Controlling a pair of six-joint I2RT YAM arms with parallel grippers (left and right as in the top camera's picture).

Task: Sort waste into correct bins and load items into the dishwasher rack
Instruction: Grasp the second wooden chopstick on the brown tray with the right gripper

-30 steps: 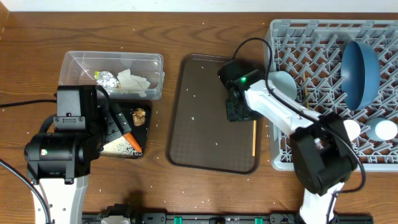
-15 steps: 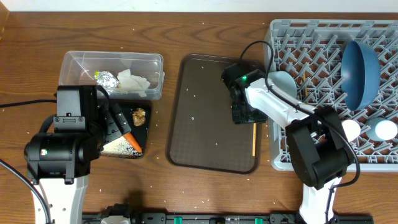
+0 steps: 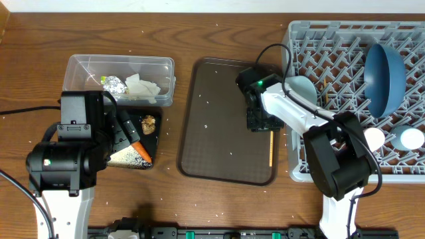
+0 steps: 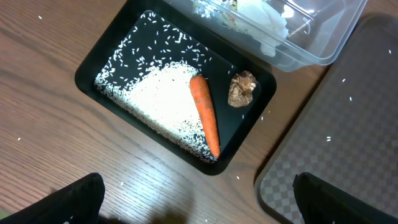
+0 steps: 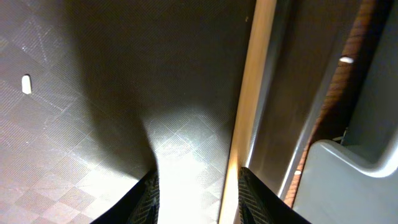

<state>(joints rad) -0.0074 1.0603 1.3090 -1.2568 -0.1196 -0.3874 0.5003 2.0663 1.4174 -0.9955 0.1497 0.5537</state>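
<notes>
Overhead, the right claw [image 3: 260, 121] is down on the brown serving tray [image 3: 219, 133], near its 3 o'clock edge, at the upper end of 1 wooden chopstick [image 3: 271, 147] lying along that edge. On the right wrist view, the 2 fingertips stand apart with lit tray floor between them. The chopstick runs just inside the finger at 5 o'clock, and whether they touch cannot be told.

At 3 o'clock on the tabletop [image 3: 199, 33] sits the grey dishwasher rack [image 3: 332, 33], with the dark blue bowl [image 3: 385, 76] on edge inside it.

At 9 o'clock the left claw [image 4: 199, 205] hangs wide apart, gripping nothing, above the black tray [image 4: 249, 124]. There the carrot [image 4: 205, 118] lies on the spread rice [image 4: 155, 102], with the brown food lump [image 4: 241, 89] just beside it at 2 o'clock. The clear tub [image 4: 317, 37] sits right against the black tray at 12 o'clock.
</notes>
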